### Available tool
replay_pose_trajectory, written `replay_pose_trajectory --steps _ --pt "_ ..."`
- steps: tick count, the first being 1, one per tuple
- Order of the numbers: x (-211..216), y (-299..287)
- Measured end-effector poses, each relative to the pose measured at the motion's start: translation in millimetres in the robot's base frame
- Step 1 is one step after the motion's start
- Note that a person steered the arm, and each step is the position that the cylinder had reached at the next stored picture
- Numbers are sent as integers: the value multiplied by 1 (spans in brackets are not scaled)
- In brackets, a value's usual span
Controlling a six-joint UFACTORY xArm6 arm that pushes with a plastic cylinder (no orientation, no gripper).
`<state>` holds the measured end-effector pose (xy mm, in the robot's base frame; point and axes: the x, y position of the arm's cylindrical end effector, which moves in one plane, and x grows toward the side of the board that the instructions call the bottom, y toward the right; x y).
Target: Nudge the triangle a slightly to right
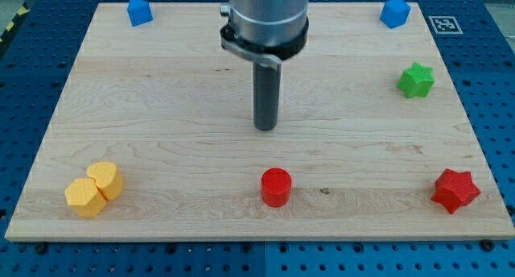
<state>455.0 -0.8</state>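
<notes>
Nudging the upper-left blue triangle [140, 11] right means first bringing my tip [265, 128], a pincerless rod at centre, to its left.

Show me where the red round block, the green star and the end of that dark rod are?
Red cylinder [276, 186]: camera view, on its front side.
Green star [416, 80]: camera view, on its top face.
My tip [265, 128]: camera view, the rod's very end.

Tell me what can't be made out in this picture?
- Which block is the triangle: the blue block at the view's top left and the blue block at the top right look too small to tell.
- The arm above my tip: cut off by the view's top edge.
- The board behind the arm: hidden.
</notes>
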Motion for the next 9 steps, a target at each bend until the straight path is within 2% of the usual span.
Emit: replay_pose_trajectory --steps 4,5,6,7,8,9 --pt "-163 -250" --pt "-201 -241" --pt "-215 -210" --pt "-215 -221" --pt "-215 -292" --pt "-227 -303"
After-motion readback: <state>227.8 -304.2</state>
